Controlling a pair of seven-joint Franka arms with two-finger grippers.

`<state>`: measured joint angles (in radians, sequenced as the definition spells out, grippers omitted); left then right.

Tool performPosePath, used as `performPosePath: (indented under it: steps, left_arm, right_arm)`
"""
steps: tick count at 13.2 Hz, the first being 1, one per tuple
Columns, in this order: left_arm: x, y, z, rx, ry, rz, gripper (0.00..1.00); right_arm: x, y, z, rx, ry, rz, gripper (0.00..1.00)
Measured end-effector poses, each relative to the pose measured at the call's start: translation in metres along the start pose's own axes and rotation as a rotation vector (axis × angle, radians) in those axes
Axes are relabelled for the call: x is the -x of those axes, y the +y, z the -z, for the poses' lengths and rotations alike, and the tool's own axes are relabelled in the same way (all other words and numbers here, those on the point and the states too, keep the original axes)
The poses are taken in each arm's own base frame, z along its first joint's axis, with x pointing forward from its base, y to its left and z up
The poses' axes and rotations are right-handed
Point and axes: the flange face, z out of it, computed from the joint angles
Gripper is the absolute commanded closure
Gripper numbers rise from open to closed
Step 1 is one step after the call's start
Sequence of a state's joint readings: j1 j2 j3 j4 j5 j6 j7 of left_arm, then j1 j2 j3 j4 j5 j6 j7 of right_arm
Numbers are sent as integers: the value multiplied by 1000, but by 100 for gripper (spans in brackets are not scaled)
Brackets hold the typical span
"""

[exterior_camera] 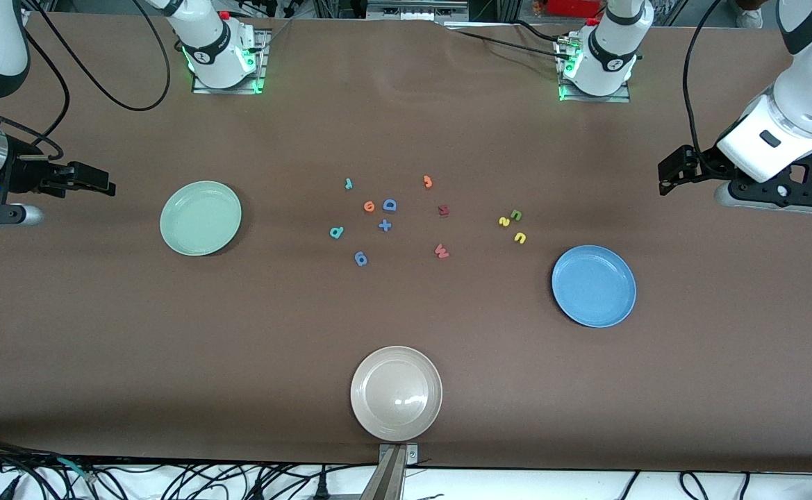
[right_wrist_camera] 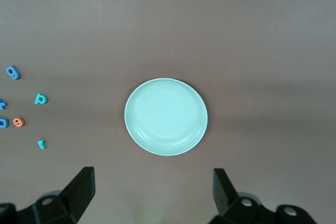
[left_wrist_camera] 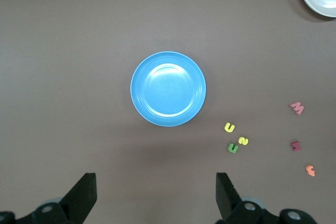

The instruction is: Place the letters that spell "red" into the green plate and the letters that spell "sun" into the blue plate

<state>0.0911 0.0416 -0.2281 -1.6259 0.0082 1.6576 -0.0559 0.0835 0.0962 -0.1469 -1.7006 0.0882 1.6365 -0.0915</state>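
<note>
The green plate point(exterior_camera: 201, 218) point(right_wrist_camera: 166, 116) lies toward the right arm's end, the blue plate point(exterior_camera: 594, 285) point(left_wrist_camera: 168, 88) toward the left arm's end. Mid-table lie the teal r point(exterior_camera: 349, 184) point(right_wrist_camera: 41, 143), orange e point(exterior_camera: 369, 205) point(right_wrist_camera: 19, 122) and teal d point(exterior_camera: 337, 232) point(right_wrist_camera: 40, 98). Close to the blue plate sit the yellow s point(exterior_camera: 504, 221) point(left_wrist_camera: 243, 140), green n point(exterior_camera: 516, 214) point(left_wrist_camera: 232, 148) and yellow u point(exterior_camera: 520, 238) point(left_wrist_camera: 229, 127). My right gripper point(exterior_camera: 103, 182) point(right_wrist_camera: 153, 190) hangs open over bare table beside the green plate. My left gripper point(exterior_camera: 664, 177) point(left_wrist_camera: 156, 192) hangs open over bare table beside the blue plate.
A beige plate point(exterior_camera: 396, 393) sits near the table's front edge. Among the letters lie a blue D point(exterior_camera: 390, 205), a blue plus point(exterior_camera: 385, 225), a blue g-shaped piece point(exterior_camera: 360, 258), an orange hooked piece point(exterior_camera: 428, 182) and two red letters point(exterior_camera: 443, 210) point(exterior_camera: 441, 251).
</note>
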Motion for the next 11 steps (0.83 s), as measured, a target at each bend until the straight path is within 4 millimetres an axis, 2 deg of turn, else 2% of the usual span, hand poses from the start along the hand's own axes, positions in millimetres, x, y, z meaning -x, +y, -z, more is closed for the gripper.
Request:
performPosePath:
  steps: [11]
  left_arm:
    - [-5,8,-11,4,-20,-15,0]
  right_arm:
    - [1,1,-1,-1,-7,-3,0]
